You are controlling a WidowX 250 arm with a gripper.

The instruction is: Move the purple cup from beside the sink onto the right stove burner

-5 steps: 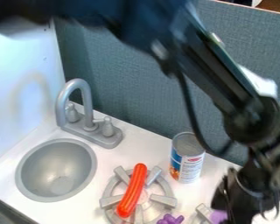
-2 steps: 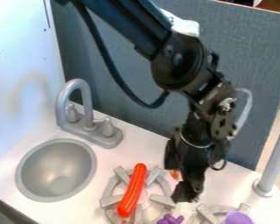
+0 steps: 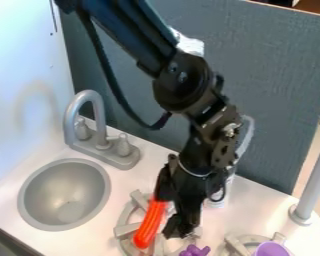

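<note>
The black gripper (image 3: pixel 168 217) hangs over the right side of the left stove burner, open, its fingers spread. An orange-red sausage (image 3: pixel 149 225) lies slantwise across the burner (image 3: pixel 127 229). One finger covers the sausage's upper end, and the other is to its right; whether either touches it I cannot tell. Just below the gripper sits a purple grape-like toy (image 3: pixel 195 251) by the burner's lower right edge. Behind the gripper stands a can (image 3: pixel 219 200), mostly hidden by it.
On the left are a round grey sink (image 3: pixel 36 196) and a grey faucet (image 3: pixel 100 120). At the lower right, a purple cup (image 3: pixel 271 249) stands on a second burner (image 3: pixel 237 247). A grey post (image 3: pixel 314 182) rises at the right, and a grey-blue panel (image 3: pixel 269 65) stands behind the counter.
The arm has swung left from the right side, bringing the gripper past the can to the sausage and uncovering the cup and post. The sausage has not visibly moved.
</note>
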